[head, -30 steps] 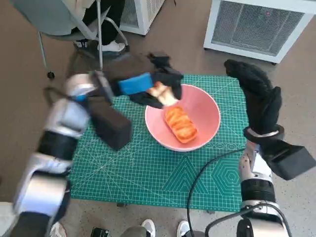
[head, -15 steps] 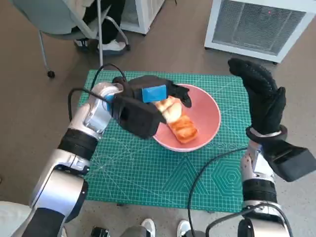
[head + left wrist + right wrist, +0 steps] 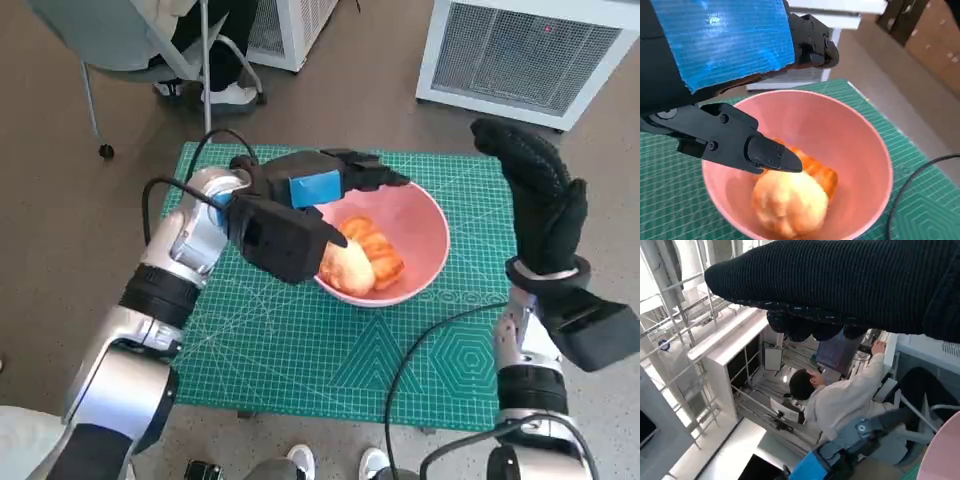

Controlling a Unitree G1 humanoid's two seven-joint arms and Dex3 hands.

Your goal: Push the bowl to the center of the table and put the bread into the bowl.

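Note:
The pink bowl (image 3: 425, 225) stands on the green mat (image 3: 300, 350), a little right of its middle. Inside it lie a pale round bread (image 3: 345, 268) and an orange-striped bread (image 3: 380, 255), side by side. My left hand (image 3: 318, 188) hovers over the bowl's left rim with its fingers (image 3: 372, 174) spread, holding nothing. In the left wrist view the pale bread (image 3: 790, 202) rests against the orange bread (image 3: 816, 169) in the bowl (image 3: 840, 125), just under the thumb (image 3: 740, 142). My right hand (image 3: 540, 200) is raised upright at the mat's right edge, empty.
A black cable (image 3: 420, 340) loops over the mat's front right. A chair (image 3: 120, 40) and a person's shoes (image 3: 228, 95) are behind the table at left, a white unit (image 3: 530, 50) behind at right. A person in white (image 3: 840, 400) shows in the right wrist view.
My left hand carried the pale bread over the bowl and let it go; the bread now lies in the bowl beside the orange one. The right hand stays raised.

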